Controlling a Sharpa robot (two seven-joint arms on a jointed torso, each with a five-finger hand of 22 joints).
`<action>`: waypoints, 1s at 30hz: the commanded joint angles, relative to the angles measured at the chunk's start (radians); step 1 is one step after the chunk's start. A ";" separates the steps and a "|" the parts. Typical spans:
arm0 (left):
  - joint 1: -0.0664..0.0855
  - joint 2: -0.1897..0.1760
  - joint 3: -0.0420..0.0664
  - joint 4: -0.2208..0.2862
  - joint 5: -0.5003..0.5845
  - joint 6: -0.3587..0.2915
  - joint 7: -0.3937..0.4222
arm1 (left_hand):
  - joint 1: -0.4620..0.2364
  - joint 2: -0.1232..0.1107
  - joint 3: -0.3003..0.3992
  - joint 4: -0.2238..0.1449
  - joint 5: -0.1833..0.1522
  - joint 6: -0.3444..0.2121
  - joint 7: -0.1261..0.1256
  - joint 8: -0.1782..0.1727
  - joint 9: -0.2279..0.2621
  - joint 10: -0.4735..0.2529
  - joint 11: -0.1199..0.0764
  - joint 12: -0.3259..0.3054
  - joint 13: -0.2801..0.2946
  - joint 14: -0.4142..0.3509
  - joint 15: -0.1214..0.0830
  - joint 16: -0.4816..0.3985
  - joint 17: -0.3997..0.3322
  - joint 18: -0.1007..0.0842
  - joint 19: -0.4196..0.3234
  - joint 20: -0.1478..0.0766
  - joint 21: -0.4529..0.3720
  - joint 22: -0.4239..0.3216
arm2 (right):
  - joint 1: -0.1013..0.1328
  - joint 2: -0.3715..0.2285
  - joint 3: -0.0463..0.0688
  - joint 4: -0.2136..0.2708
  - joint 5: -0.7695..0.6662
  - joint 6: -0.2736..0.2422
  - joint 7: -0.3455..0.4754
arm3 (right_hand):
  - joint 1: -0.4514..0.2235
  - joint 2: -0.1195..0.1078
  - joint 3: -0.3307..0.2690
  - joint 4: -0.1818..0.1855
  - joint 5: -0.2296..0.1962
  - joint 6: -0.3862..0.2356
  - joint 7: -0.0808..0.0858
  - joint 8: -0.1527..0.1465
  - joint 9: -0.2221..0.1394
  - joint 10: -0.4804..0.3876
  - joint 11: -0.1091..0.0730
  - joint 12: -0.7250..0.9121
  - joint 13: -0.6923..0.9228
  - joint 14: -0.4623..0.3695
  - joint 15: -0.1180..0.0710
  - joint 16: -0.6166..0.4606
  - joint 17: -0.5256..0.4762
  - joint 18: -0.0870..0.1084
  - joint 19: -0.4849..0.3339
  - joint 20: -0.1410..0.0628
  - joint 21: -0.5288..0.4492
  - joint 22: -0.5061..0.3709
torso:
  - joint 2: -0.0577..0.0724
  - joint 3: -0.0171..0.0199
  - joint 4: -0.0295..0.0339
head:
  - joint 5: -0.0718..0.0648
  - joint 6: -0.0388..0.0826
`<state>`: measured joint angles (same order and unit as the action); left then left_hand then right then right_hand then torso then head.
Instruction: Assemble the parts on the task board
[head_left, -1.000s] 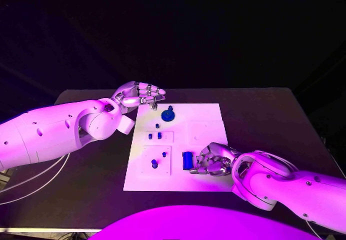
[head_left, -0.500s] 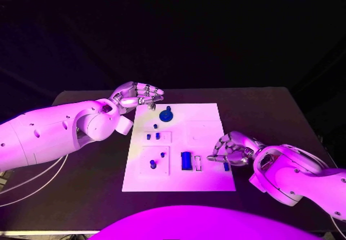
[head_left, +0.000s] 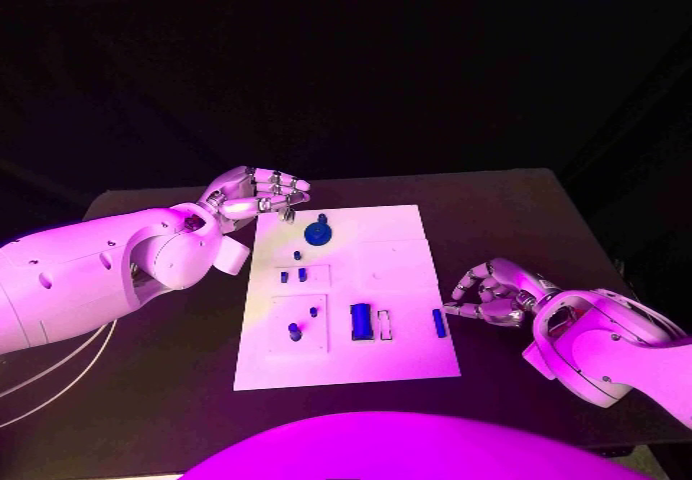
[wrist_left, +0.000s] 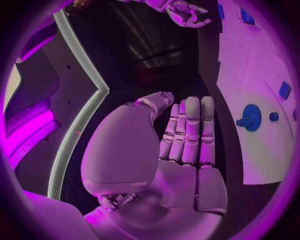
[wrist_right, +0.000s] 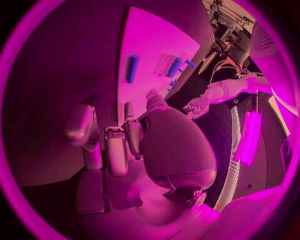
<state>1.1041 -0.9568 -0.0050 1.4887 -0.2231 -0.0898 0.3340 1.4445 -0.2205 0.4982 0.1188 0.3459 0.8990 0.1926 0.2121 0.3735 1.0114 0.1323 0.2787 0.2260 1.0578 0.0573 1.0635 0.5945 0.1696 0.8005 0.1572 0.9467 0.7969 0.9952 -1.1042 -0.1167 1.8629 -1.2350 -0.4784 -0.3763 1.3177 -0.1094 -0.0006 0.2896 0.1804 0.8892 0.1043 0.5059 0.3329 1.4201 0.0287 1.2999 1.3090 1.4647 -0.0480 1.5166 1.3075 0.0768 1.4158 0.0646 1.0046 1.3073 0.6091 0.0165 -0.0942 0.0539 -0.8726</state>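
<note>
We see the flat white rectangular task board (head_left: 389, 290) lying between our two hands on the black table (head_left: 548, 230), with its small blue plastic parts scattered over it. Our right hand (head_left: 495, 296) hovers above the table just beside the board's edge, fingers curled loosely inward and holding nothing that we can make out. Just off its fingertips, on the board, lies a short blue bar-shaped part (head_left: 438, 322), flat and free. We judge this part is waiting to go into a seat, and the hand stands off it so that the board is in plain sight.

Further from the right hand, toward the board's middle, a wider blue block (head_left: 361, 321) stands beside a narrow white slot (head_left: 384, 323) — that slot looks like the likely home for the bar, though we cannot be sure.

Our left hand (head_left: 260, 194) hovers at the board's far corner, fingers bent in together with nothing in them; in the left wrist view the fingers (wrist_left: 190, 130) lie side by side, straight and close. Just beyond its fingertips a round blue disc with a knob (head_left: 317, 235) rests on the board — near enough, we think, for the left hand to take it. Smaller blue pegs (head_left: 294, 275) stand in a recessed square further off.
</note>
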 joint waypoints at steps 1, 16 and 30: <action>0.000 -0.002 0.000 0.004 -0.002 0.005 0.011 | -0.005 0.008 0.003 0.005 0.003 -0.008 0.000 0.003 -0.001 -0.005 -0.002 0.006 0.001 -0.006 0.001 0.004 -0.002 0.013 0.001 0.003 -0.006 -0.001 | -0.015 0.008 0.000 -0.004 -0.086 -0.005 -0.021 | 0.008 -0.001 0.007 0.001 0.003 0.018 -0.002 0.002 0.004 0.000 -0.005 0.002 0.052 0.078 0.005 0.004 0.138 0.016 0.005 0.000 0.018 0.075 | 0.000 0.0011 -0.0004 | -0.002 0.000; 0.000 -0.002 0.000 0.005 -0.002 0.008 0.012 | -0.005 0.008 0.003 0.005 0.003 -0.008 0.000 0.003 -0.001 -0.005 -0.002 0.006 0.001 -0.006 0.001 0.004 -0.002 0.013 0.001 0.003 -0.006 -0.001 | -0.061 0.067 -0.001 -0.031 -0.137 0.038 -0.096 | 0.000 -0.004 0.009 0.001 -0.015 0.078 -0.025 0.028 0.021 0.011 -0.023 0.014 0.060 0.082 -0.009 0.009 0.151 0.013 0.017 -0.011 0.035 0.081 | -0.001 -0.0009 0.0005 | 0.008 0.000; 0.000 -0.001 0.000 0.003 -0.002 0.006 0.014 | -0.005 0.008 0.003 0.005 0.003 -0.007 0.000 0.004 0.000 -0.007 -0.002 0.007 0.001 -0.006 0.001 0.005 -0.002 0.013 0.001 0.003 -0.007 -0.002 | -0.066 0.107 -0.001 -0.062 -0.171 0.146 -0.152 | 0.052 0.007 0.041 -0.004 0.008 0.095 -0.046 0.063 0.047 0.020 -0.042 0.027 0.069 0.085 -0.026 0.012 0.160 0.012 0.022 -0.026 0.039 0.084 | 0.000 -0.0007 -0.0018 | 0.008 0.000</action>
<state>1.1036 -0.9595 -0.0056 1.4909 -0.2232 -0.0893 0.3347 1.4445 -0.2205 0.4981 0.1188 0.3459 0.8990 0.1925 0.2121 0.3736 1.0114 0.1323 0.2787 0.2256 1.0578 0.0573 1.0635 0.5937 0.1696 0.8005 0.1571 0.9438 0.7960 0.9365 -1.0020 -0.1115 1.8073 -1.3813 -0.4109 -0.4891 1.3607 -0.1039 0.0366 0.2857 0.1857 0.9872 0.0602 0.5737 0.3834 1.4417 -0.0075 1.3236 1.3086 1.4684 -0.0666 1.5244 1.3073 0.0769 1.4378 0.0428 1.0395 1.3079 0.6084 0.0151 -0.0964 0.0632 -0.8726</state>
